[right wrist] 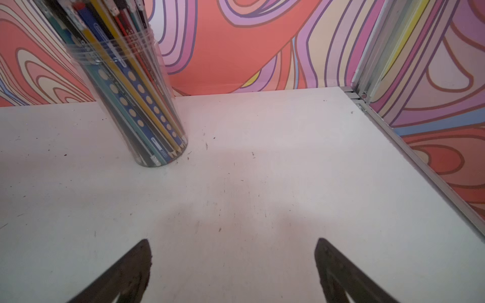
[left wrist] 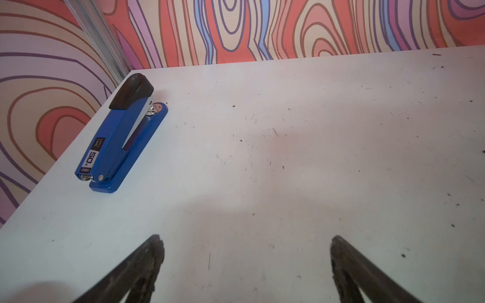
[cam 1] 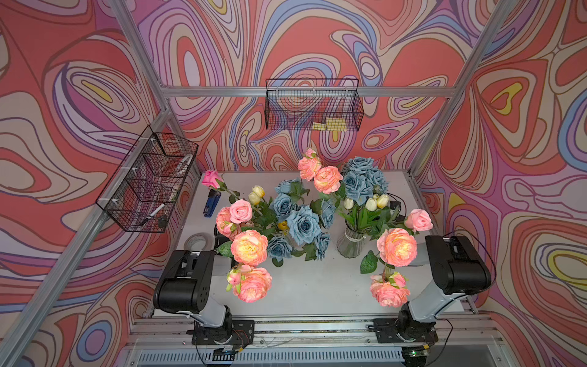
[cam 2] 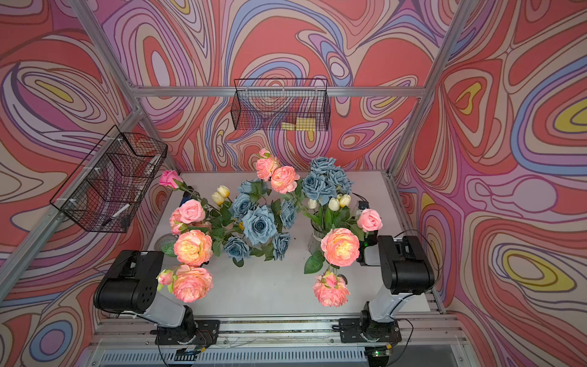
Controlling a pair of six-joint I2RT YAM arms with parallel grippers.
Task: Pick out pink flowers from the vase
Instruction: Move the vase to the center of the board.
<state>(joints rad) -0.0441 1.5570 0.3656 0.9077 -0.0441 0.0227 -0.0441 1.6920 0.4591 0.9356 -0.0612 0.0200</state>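
Pink flowers stand in two bunches in both top views. The right bunch sits in a ribbed glass vase (cam 1: pixel 350 243) (cam 2: pixel 315 240), with a big peach-pink peony (cam 1: pixel 397 247) (cam 2: pixel 340 247), a pink rose (cam 1: pixel 419 220) and a back pair (cam 1: pixel 327 179). The left bunch holds a peony (cam 1: pixel 248 248) (cam 2: pixel 192 248) and a rose (cam 1: pixel 240 211); its vase is hidden by blooms. My left gripper (left wrist: pixel 245 244) and right gripper (right wrist: pixel 232 246) are open over bare table with nothing between the fingers. Blooms hide both grippers in the top views.
Dusty blue roses (cam 1: pixel 303 224) and small white-yellow tulips (cam 1: pixel 376 201) fill both bunches. A blue stapler (left wrist: pixel 118 136) lies near the back left corner, a tape roll (cam 1: pixel 197 243) by the left arm. A clear pencil jar (right wrist: pixel 126 86) stands ahead of the right gripper. Wire baskets (cam 1: pixel 149 181) (cam 1: pixel 313 105) hang on the walls.
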